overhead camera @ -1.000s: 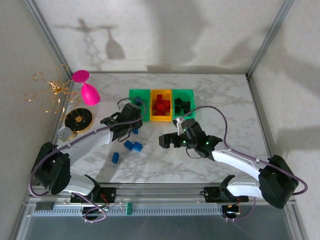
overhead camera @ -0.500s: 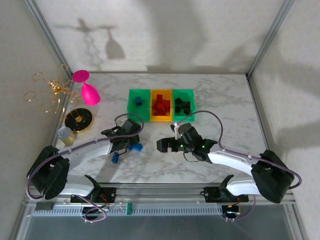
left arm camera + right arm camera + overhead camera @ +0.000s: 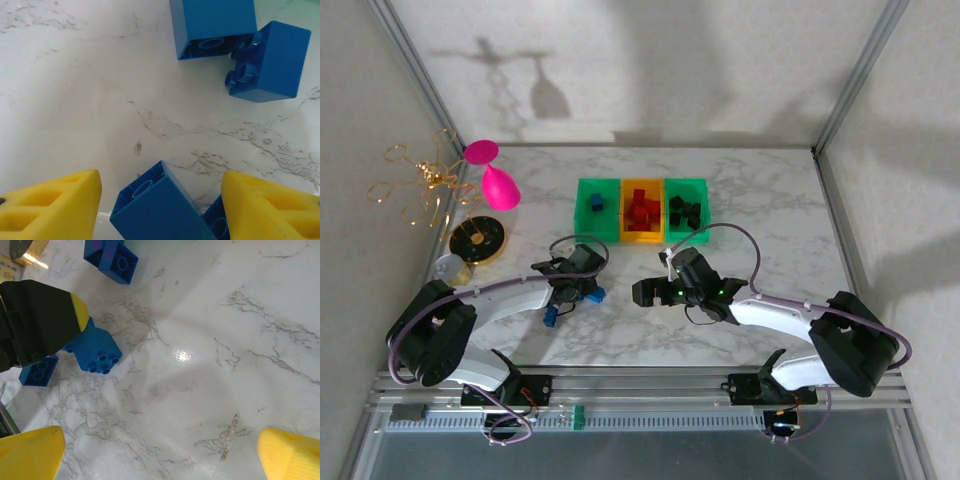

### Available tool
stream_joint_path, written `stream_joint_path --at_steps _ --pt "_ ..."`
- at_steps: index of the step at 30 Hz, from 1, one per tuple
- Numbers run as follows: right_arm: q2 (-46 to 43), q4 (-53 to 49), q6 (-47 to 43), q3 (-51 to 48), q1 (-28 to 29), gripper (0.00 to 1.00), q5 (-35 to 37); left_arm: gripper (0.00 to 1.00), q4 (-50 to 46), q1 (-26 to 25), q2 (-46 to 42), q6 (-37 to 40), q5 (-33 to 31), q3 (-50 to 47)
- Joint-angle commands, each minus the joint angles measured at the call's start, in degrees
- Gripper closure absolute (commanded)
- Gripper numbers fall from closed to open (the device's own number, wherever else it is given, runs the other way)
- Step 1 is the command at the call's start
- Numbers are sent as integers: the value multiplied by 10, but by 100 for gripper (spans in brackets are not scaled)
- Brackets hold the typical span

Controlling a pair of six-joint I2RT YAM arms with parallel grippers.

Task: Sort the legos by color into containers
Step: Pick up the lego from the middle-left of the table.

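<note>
— Left gripper (image 3: 161, 182) is back from the bins (image 3: 605, 228), half-spread astride a blue brick (image 3: 155, 210): next pick, I'd say.
— Two more bricks (image 3: 272, 62) just ahead of it, bins well beyond. Right gripper (image 3: 160, 452) gapes wide, empty.

place: robot lab cell | evidence: aluminium frame (image 3: 858, 80) — white panel walls (image 3: 720, 60) — marble-print table (image 3: 770, 200)

Blue legos (image 3: 215, 25), yellow left tool pads (image 3: 50, 205), green and orange-yellow containers (image 3: 608, 226), grey-veined white table (image 3: 770, 230)
</note>
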Motion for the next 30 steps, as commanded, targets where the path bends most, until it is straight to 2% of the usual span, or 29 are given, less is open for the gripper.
stream_joint_path --at_steps 1,15,22,30 --pt "6 9 5 -1 5 1 8 39 -15 -3 -5 -16 -27 -25" --pt "28 13 4 15 4 1 3 45 -14 -2 -47 -17 -8 -58" --pt "23 7 5 16 5 1 6 55 4 -3 -29 -10 1 -47" --pt "2 10 21 12 0 1 0 65 -9 -3 -51 -5 -9 -35"
